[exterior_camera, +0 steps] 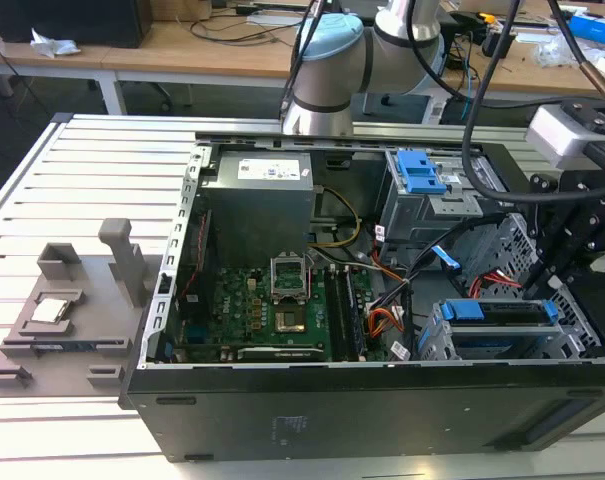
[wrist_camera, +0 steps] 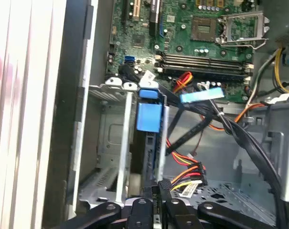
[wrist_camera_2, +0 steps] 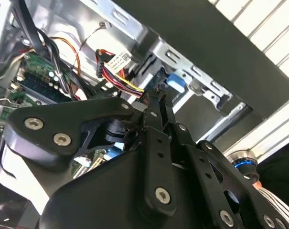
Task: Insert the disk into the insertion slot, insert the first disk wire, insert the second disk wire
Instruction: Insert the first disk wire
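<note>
The disk (exterior_camera: 502, 325), silver in a blue carrier, lies inside the insertion slot (exterior_camera: 434, 345), a perforated metal cage at the case's front corner on the exterior view's right. In the first wrist view the carrier's blue tab (wrist_camera: 148, 116) sticks out of the cage (wrist_camera: 111, 143). My gripper (wrist_camera: 159, 190) hangs just off the disk's open end, shut on the black plug of a red, yellow and black disk wire (wrist_camera: 188, 175). The second wrist view shows the same wire (wrist_camera_2: 121, 75) running to my pinched gripper (wrist_camera_2: 158, 98). A second wire with a flat blue plug (wrist_camera: 201, 95) hangs loose nearby.
An upper grey cage with a blue ridged latch (exterior_camera: 419, 170) stands behind the slot. The motherboard (exterior_camera: 282, 310) and power supply (exterior_camera: 257, 200) take up the case's other side. Loose cables (wrist_camera: 240, 133) cross beside the slot. A grey fixture (exterior_camera: 72, 310) rests on the slatted table.
</note>
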You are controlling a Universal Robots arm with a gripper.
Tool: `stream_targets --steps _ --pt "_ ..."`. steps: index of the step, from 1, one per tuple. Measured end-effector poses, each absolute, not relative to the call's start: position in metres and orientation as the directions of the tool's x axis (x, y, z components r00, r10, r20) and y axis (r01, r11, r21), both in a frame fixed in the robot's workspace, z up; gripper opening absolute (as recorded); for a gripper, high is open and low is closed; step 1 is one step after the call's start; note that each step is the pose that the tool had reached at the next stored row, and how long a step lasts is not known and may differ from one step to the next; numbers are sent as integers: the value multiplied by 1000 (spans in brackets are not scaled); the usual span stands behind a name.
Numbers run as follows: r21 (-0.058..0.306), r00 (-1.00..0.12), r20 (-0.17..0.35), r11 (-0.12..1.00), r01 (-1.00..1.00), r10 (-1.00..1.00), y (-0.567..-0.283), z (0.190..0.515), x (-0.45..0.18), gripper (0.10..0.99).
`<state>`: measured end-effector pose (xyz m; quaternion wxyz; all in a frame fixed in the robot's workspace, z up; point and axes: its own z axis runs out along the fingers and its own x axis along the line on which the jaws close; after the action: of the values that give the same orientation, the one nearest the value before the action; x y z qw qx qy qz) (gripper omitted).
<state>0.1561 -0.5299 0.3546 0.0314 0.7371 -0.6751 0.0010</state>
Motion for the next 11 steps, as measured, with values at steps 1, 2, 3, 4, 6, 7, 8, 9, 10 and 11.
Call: stream_targets --steps 1,2,3,4,6,7,8,9,10,11 --pt "45 89 44 -87 -995 -995 -533 353 154 169" --pt "45 88 44 -87 -995 -995 -534 352 153 169" --pt "45 87 44 -85 -995 -995 -534 352 152 169" --pt "45 70 40 -68 -997 -997 -535 351 152 169" --pt "44 49 34 -48 -998 -998 -535 351 152 169" --pt "44 31 29 -30 -999 -999 -535 351 152 169" --pt "44 23 23 -22 -999 -999 -535 351 152 169" --pt "44 17 15 -17 -999 -1000 -535 351 152 169" --pt "44 12 10 -12 -999 -1000 -535 351 152 169" --pt "44 4 7 -4 -999 -1000 -534 349 152 169"
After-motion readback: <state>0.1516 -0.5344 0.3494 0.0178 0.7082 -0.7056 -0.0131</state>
